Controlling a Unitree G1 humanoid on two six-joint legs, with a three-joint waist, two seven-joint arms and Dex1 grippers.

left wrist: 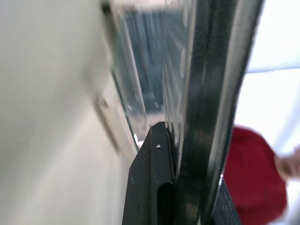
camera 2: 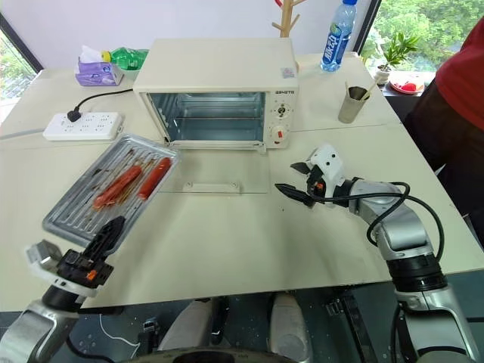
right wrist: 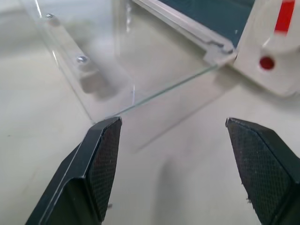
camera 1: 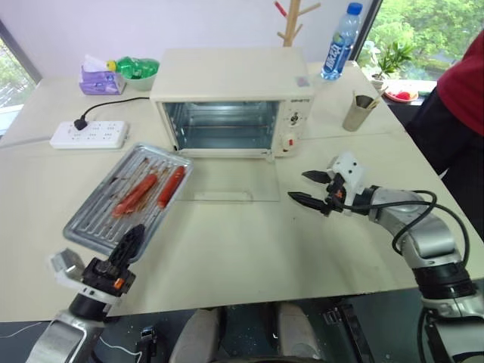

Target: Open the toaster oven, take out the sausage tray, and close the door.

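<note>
- Sausage tray (camera 1: 128,199) out of toaster oven (camera 1: 233,102), held above desk (camera 1: 249,257) front-left of oven, near corner close to desk edge
- Left tool (camera 1: 128,243) clenched on tray's near rim; risk: tray tipped, sausages (camera 1: 151,190) rolling off rack
- Door (camera 1: 231,184) flat open on desk, glass panel, handle (camera 1: 224,196) at near edge
- Right tool (camera 1: 314,189) released, jaws wide, empty, just right of door's corner, above desk
- Risk: pinching thin glass edge instead of handle, slipping or cracking
- Risk: swinging door up too hard, shoving oven back toward bottle (camera 1: 340,41)
</note>
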